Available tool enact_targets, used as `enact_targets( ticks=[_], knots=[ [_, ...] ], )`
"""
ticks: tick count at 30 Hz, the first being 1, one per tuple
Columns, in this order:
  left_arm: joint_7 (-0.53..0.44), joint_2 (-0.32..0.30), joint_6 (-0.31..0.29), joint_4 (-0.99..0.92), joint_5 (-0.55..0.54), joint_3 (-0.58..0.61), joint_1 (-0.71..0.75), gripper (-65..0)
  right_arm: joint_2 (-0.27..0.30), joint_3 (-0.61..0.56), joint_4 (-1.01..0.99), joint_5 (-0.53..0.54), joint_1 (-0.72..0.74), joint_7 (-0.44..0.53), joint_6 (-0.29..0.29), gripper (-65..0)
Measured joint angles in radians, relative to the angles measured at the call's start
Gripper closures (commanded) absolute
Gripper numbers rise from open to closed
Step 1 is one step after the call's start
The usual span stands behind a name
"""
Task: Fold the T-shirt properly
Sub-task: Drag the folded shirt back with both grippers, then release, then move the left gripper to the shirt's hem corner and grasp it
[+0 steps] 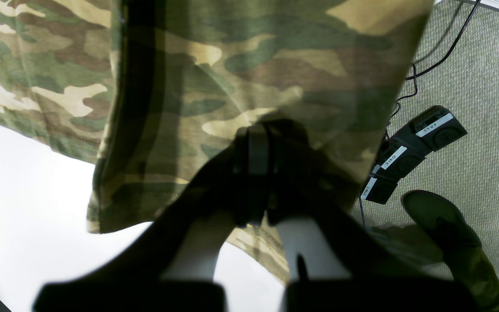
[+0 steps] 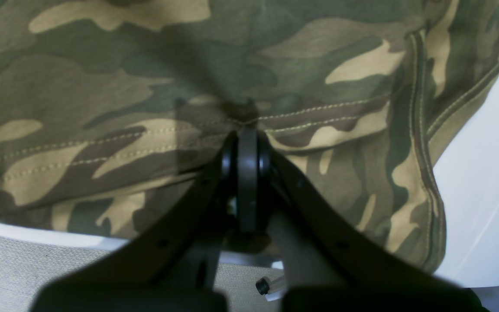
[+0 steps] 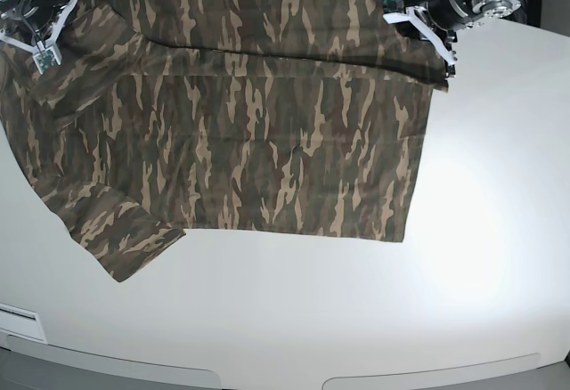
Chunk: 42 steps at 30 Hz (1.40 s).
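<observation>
The camouflage T-shirt [image 3: 267,132] lies spread across the white table [image 3: 374,319], with its far edge folded forward and raised at both ends. My left gripper [image 3: 443,59] is at the far right and shut on the shirt's corner; in the left wrist view the gripper [image 1: 256,138] pinches hanging cloth [image 1: 232,65]. My right gripper [image 3: 40,50] is at the far left, shut on the shirt near a sleeve. In the right wrist view the gripper [image 2: 247,128] clamps a stitched hem [image 2: 145,86]. The near left sleeve [image 3: 125,240] lies flat.
In the left wrist view, labelled black foot pedals [image 1: 409,151] and cables lie on the grey carpet beyond the table edge, next to a dark shoe [image 1: 435,216]. Bare white table surface stretches in front of and to the right of the shirt.
</observation>
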Motion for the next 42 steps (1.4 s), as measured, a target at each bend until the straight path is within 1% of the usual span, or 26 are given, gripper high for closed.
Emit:
enact_targets(
  ticks=[1, 3, 6, 9, 12, 15, 16, 19, 22, 23, 24, 25, 27, 29, 32, 34, 36, 39, 40, 42],
  knots=[
    [0.003, 0.0, 0.004, 0.0, 0.0, 0.0, 0.0, 0.0, 0.0, -0.002, 0.008, -0.01, -0.002, -0.003, -0.005, 0.0],
    [0.006, 0.0, 0.035, 0.002, 0.0, 0.0, 0.0, 0.0, -0.003, -0.006, 0.031, -0.028, -0.006, -0.027, -0.011, 0.0],
    [0.033, -0.002, 0.079, 0.013, 0.02, 0.003, 0.003, 0.0, -0.009, -0.011, 0.072, -0.064, -0.014, -0.062, -0.038, 0.0],
    [0.04, -0.005, 0.097, 0.032, 0.046, 0.003, 0.003, 0.0, -0.01, -0.014, 0.113, -0.109, -0.02, -0.078, -0.067, 0.0],
    [0.04, -0.004, 0.097, 0.058, 0.045, 0.003, 0.003, 0.0, -0.01, -0.014, 0.135, -0.191, -0.02, -0.051, -0.118, 0.0],
    [0.04, -0.005, 0.097, 0.081, 0.057, 0.003, 0.003, 0.0, -0.011, -0.014, 0.145, -0.246, -0.02, -0.033, -0.145, 0.0],
    [0.041, -0.004, 0.107, 0.09, 0.066, 0.003, 0.003, 0.0, -0.011, -0.014, 0.149, -0.265, -0.02, -0.033, -0.159, 0.0],
    [0.042, -0.005, 0.235, 0.112, 0.129, 0.004, 0.003, 0.0, -0.01, -0.014, 0.167, -0.327, -0.017, -0.033, -0.212, 0.0],
    [0.04, -0.004, 0.4, 0.13, 0.229, 0.003, 0.003, 0.0, -0.011, -0.014, 0.205, -0.404, -0.017, -0.034, -0.282, 0.0],
    [0.04, -0.004, 0.441, 0.13, 0.251, -0.003, 0.003, 0.0, -0.01, -0.014, 0.217, -0.436, -0.017, -0.034, -0.309, 0.0],
    [0.04, -0.004, 0.468, 0.13, 0.254, -0.012, 0.002, 0.0, -0.01, -0.014, 0.23, -0.47, -0.017, -0.034, -0.335, 0.0],
    [0.04, 0.0, 0.474, 0.13, 0.253, -0.031, 0.0, 0.0, -0.01, -0.014, 0.243, -0.502, -0.017, -0.032, -0.36, 0.0],
    [0.04, 0.014, 0.478, 0.13, 0.239, -0.092, -0.003, 0.0, -0.009, -0.014, 0.269, -0.553, -0.017, -0.021, -0.399, 0.0],
    [0.037, 0.02, 0.476, 0.13, 0.163, -0.177, -0.021, 0.0, -0.008, -0.014, 0.286, -0.587, -0.017, -0.009, -0.422, 0.0],
    [-0.027, 0.026, 0.476, 0.113, 0.078, -0.338, -0.048, 0.0, -0.008, -0.014, 0.303, -0.59, -0.017, 0.008, -0.423, 0.0],
    [-0.053, 0.059, 0.459, 0.045, -0.017, -0.449, -0.083, 0.0, -0.009, -0.014, 0.303, -0.589, -0.018, 0.006, -0.423, 0.0],
    [-0.089, 0.101, 0.415, -0.051, -0.136, -0.545, -0.124, 0.0, -0.007, -0.014, 0.303, -0.586, -0.016, 0.006, -0.425, 0.0],
    [-0.168, 0.182, 0.373, -0.221, -0.301, -0.644, -0.218, 0.0, -0.008, -0.014, 0.303, -0.585, -0.017, 0.006, -0.423, 0.0],
    [-0.185, 0.207, 0.335, -0.283, -0.355, -0.67, -0.254, 0.0, -0.009, -0.014, 0.303, -0.584, -0.018, 0.006, -0.423, 0.0],
    [-0.214, 0.256, 0.227, -0.409, -0.472, -0.708, -0.324, 0.0, -0.006, -0.014, 0.303, -0.582, -0.015, 0.007, -0.424, 0.0]
  ],
)
